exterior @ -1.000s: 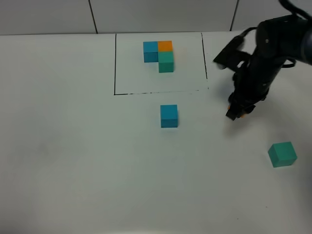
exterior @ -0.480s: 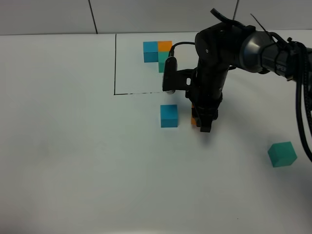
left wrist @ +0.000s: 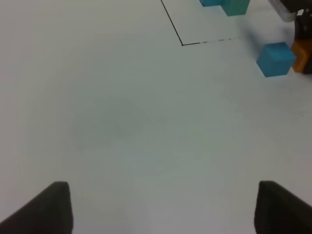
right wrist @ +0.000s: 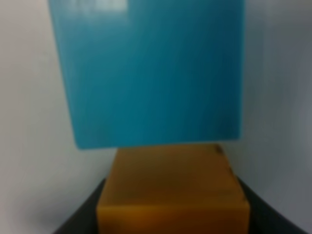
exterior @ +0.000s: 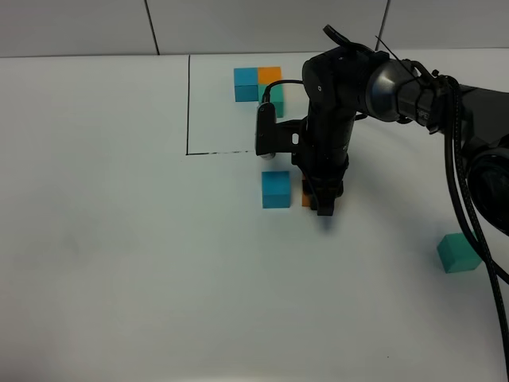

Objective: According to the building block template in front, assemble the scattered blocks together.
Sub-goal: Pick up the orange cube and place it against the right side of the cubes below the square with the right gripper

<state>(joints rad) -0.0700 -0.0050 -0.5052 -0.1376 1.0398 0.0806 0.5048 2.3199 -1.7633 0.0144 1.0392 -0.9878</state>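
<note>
My right gripper (exterior: pixel 321 200) is clamped on the orange cube (right wrist: pixel 173 190). Only its wrist camera makes this plain: dark fingers flank the cube on both sides, and the blue cube (right wrist: pixel 151 73) fills the view straight ahead of the fingertips. The two are just short of touching. From the high camera the orange cube is a mere sliver beside my wrist, low over the table (exterior: pixel 119 239), with the blue cube next to it.

The high view alone shows the green cube (exterior: pixel 460 253), well apart on the gripper's outer side. The template (exterior: pixel 260 89) lies beyond my arm inside its drawn rectangle (exterior: pixel 188 103).

My left gripper (left wrist: pixel 161 204) stands wide with nothing between its fingers, and the blue and orange cubes sit far ahead of it.

Count: three loose cubes, one each of blue, orange and green; three cubes in the template; two grippers.
</note>
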